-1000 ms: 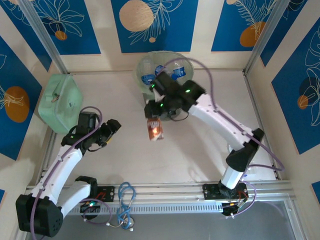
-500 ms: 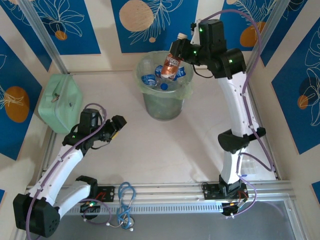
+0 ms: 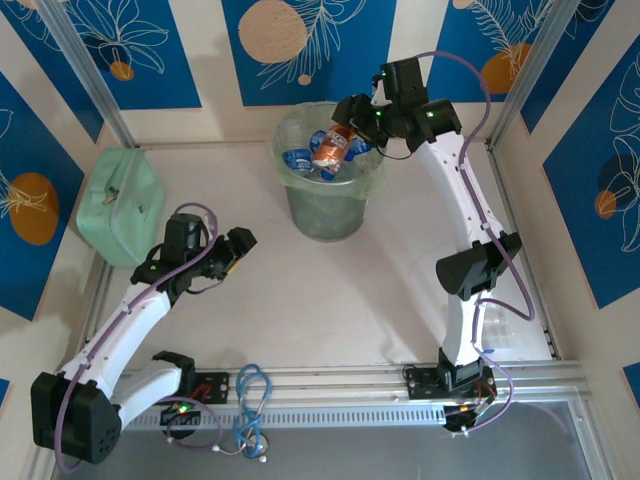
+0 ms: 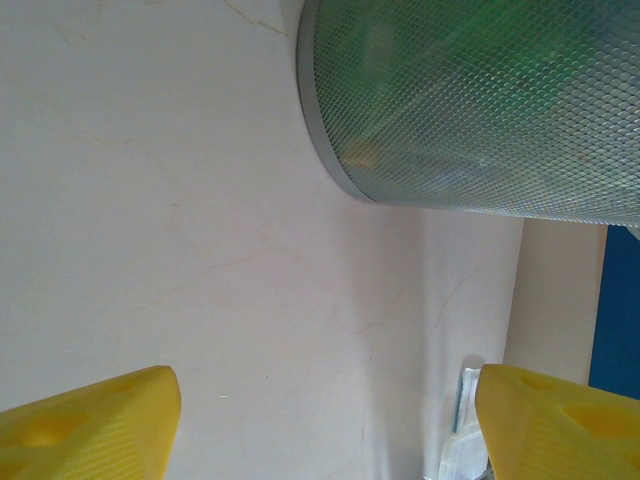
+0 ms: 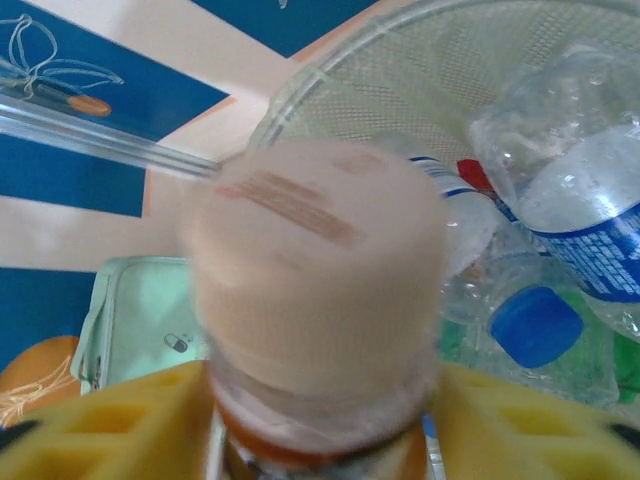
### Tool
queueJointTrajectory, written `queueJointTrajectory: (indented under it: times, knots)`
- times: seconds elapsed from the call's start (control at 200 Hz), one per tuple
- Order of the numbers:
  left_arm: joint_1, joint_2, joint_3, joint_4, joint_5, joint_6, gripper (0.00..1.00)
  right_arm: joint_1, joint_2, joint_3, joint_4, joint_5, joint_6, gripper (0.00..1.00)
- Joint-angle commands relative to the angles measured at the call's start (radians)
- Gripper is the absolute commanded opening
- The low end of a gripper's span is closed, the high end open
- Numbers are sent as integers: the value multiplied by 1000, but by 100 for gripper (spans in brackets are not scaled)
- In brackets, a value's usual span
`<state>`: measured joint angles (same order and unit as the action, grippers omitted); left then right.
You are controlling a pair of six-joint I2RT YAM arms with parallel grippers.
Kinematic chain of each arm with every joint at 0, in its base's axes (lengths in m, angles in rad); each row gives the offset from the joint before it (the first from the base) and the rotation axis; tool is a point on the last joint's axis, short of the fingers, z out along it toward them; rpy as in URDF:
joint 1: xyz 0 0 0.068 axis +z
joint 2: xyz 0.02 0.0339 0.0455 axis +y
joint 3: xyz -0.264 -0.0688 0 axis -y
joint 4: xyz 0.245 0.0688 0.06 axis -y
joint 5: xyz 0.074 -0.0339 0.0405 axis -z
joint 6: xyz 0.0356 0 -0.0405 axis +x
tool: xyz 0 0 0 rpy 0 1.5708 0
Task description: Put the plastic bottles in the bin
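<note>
The right fingers (image 5: 320,425) stood on either side of the orange-labelled bottle (image 5: 320,270), their yellow faces flanking its shoulder just below the pale cap. The cap was smeared with blur, and I could not tell whether the fingers gripped the bottle or merely flanked it. From overhead, the right fingers (image 3: 352,118) hung above the far-right rim of the bin (image 3: 325,212). The orange-labelled bottle (image 3: 331,148) lay tilted, cap toward the fingers and base pointing down into the bin's mouth. That placing made sense: with the bottle inside the outline of the rim, a release would drop it among the others rather than onto the counter (image 3: 330,300). Beneath it, clear bottles with blue labels (image 5: 585,215) were piled in the bin (image 5: 470,50), with something green lower down.

The left fingers (image 4: 325,420) were spread wide with nothing between them. They sat low over bare counter (image 4: 180,200), with the meshed wall of the bin (image 4: 480,100) ahead. In the overhead view the left fingers (image 3: 233,250) sat well apart from the bin, probably parked there to leave the right arm's path free. Every bottle I could make out was in or over the bin, so the task seemed near its end. The mint-green case (image 3: 120,205) sat by the left wall, out of the way.
</note>
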<state>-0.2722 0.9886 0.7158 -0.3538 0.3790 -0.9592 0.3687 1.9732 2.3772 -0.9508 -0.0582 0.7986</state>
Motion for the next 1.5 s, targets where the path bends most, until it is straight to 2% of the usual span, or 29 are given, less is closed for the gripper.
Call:
queueJointTrajectory:
  times: [0.0,0.165,0.3,0.455,0.655,0.745,0.82,0.84,0.865,0.91,0.93,1.0,1.035,1.065,1.1,1.185,1.306,1.401,1.496]
  knots:
    - [-10,-7,7,17,16,19,77,6,-26,-24,36,-34,43,71]
    - [-10,-14,24,-13,8,37,78,-13,-156,-185,53,69,52,79]
    - [-14,-13,48,-25,2,47,78,-34,-263,-290,72,103,45,79]
    - [-18,-17,81,-57,-11,70,78,-21,-339,-311,29,151,4,79]
    - [-18,-52,147,-139,-82,184,80,69,-506,-444,-16,305,-111,79]
    - [-18,-80,182,-151,-153,267,85,140,-638,-603,12,444,-183,80]
    - [-18,-97,189,-135,-262,333,92,203,-761,-795,64,563,-254,85]
    - [-18,-101,182,-121,-294,355,92,206,-793,-851,84,561,-285,86]
    - [-18,-105,168,-95,-348,374,93,206,-831,-918,102,555,-314,93]
    - [-19,-107,127,-33,-444,379,95,189,-886,-1029,117,563,-331,100]
    - [-19,-107,107,1,-476,382,100,177,-905,-1083,124,574,-330,99]
    - [-18,-94,27,153,-547,373,100,134,-958,-1252,131,605,-318,99]
    - [-19,-80,-17,228,-591,364,100,119,-987,-1339,167,618,-341,89]
    - [-18,-68,-49,280,-625,375,100,110,-1011,-1424,223,641,-374,90]
    - [-18,-51,-85,357,-650,429,100,98,-1039,-1490,257,687,-367,100]
    - [-18,7,-138,488,-739,587,100,36,-1092,-1604,346,722,-347,99]
    - [-18,98,-179,627,-921,767,100,-45,-1147,-1739,517,771,-337,99]
    - [-9,156,-274,885,-991,884,100,-99,-1163,-1845,647,866,-324,99]
    - [18,251,-287,974,-1006,969,100,-186,-1152,-1940,744,896,-285,99]
